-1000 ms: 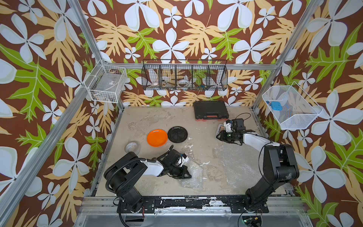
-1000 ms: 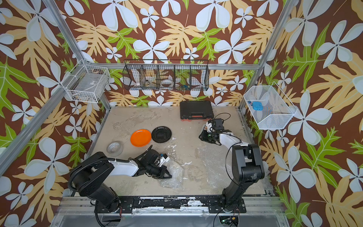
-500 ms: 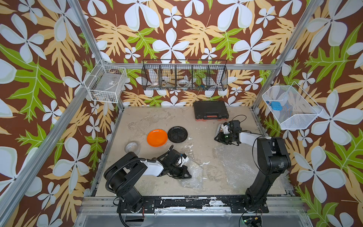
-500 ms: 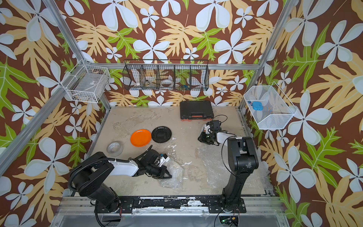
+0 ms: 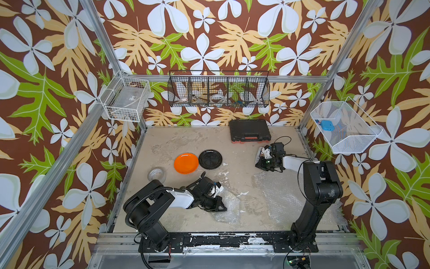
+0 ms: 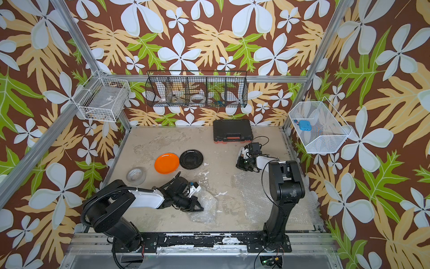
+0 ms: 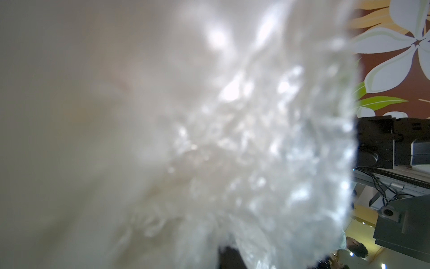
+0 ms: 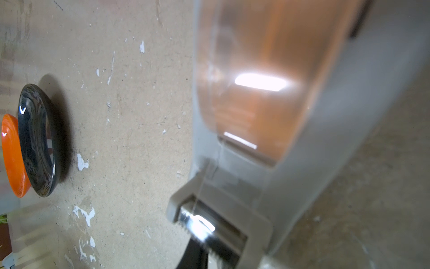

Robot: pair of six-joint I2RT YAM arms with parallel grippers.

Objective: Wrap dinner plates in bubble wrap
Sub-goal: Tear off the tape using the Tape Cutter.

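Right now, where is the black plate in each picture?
Top view: black plate near the picture's middle, beside the orange plate.
Top view: same spot.
Left wrist: not in it; bubble wrap blocks most of it.
Right wrist: black plate, partly hiding the orange plate.
Shared landmark: the orange plate.
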